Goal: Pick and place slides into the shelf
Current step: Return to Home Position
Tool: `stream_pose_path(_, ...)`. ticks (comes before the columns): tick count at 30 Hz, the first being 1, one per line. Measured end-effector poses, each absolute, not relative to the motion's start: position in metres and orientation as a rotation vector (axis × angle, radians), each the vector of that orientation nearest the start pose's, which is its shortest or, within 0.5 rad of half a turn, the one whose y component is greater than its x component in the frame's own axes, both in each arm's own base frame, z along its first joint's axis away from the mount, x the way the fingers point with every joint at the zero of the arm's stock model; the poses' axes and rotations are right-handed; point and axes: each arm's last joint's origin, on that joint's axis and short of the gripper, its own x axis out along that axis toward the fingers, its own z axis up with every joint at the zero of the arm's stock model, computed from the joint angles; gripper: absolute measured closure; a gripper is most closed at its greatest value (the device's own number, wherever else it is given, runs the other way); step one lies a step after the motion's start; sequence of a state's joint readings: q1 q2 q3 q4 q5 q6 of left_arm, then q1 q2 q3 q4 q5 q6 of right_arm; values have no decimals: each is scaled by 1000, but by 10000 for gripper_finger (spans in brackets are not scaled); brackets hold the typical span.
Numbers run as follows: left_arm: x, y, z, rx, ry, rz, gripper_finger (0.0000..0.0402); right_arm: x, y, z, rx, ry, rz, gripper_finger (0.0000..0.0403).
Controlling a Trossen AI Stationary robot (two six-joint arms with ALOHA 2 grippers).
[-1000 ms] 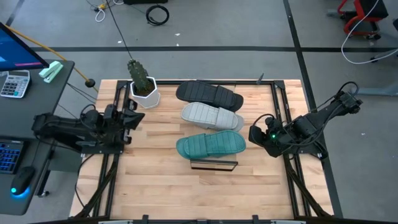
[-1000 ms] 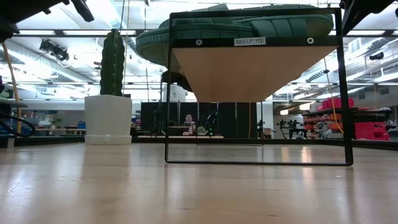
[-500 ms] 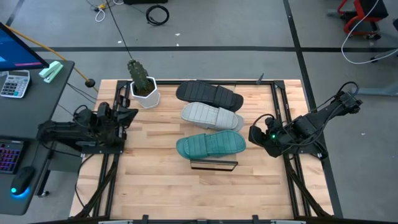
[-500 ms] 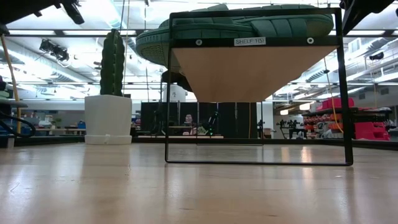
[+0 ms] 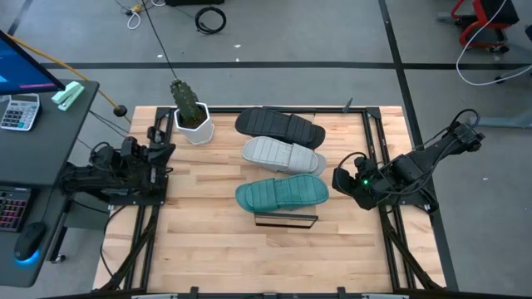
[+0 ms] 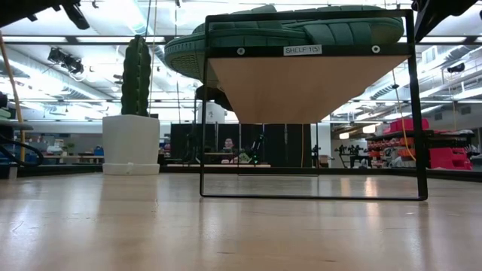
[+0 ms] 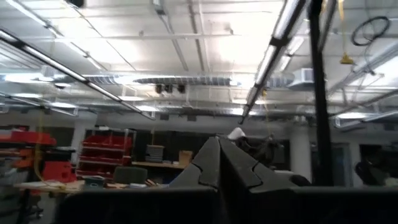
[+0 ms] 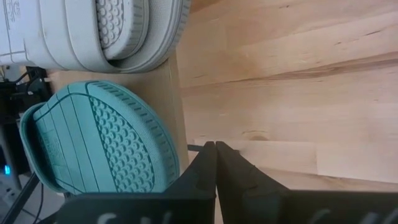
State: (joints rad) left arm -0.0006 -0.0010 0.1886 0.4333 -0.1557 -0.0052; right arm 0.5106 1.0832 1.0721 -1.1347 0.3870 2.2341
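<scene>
Three slides lie side by side across the top of the shelf (image 5: pixel 286 220): the black one (image 5: pixel 279 125) farthest, the light grey one (image 5: pixel 283 154) in the middle, the teal one (image 5: pixel 283 194) nearest. In the low view the teal slide (image 6: pixel 301 34) rests sole-down on the shelf board (image 6: pixel 309 86). My left gripper (image 5: pixel 169 141) is shut, drawn back at the table's left edge and pointing up into the room (image 7: pixel 219 149). My right gripper (image 5: pixel 339 178) is shut and hangs above the table just right of the shelf, slanting down toward the teal slide (image 8: pixel 99 143).
A green plant in a white pot (image 5: pixel 191 116) stands at the table's far left, beside the left arm. Bare wooden tabletop (image 5: pixel 208 241) lies in front of the shelf. A desk with a calculator (image 5: pixel 18 110) stands off the table's left edge.
My left gripper has drawn back toward the table's left edge and stayed shut. The slides, the shelf and my right arm have kept still.
</scene>
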Motion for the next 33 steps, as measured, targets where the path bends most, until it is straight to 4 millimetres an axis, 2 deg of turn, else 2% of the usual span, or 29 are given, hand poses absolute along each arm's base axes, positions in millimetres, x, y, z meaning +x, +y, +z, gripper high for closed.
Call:
stream_pose_path(7, 65, 5, 263, -61, -600, 163, 382, 164, 79, 308, 1526, 608, -970, 398)
stream_pose_path(15, 67, 5, 261, -35, -588, 159, 394, 165, 78, 308, 1535, 603, -969, 396)
stream_pose_path(19, 74, 5, 241, -40, -604, 157, 386, 166, 78, 309, 1553, 609, -963, 398)
stream_pose_path(22, 79, 5, 222, -59, -626, 154, 394, 166, 78, 309, 1558, 621, -961, 398)
stream_pose_path(29, 81, 5, 220, -19, -586, 169, 384, 166, 78, 308, 1545, 625, -959, 399)
stream_pose_path(33, 84, 5, 215, -35, -531, 166, 382, 166, 77, 309, 1438, 614, -928, 400)
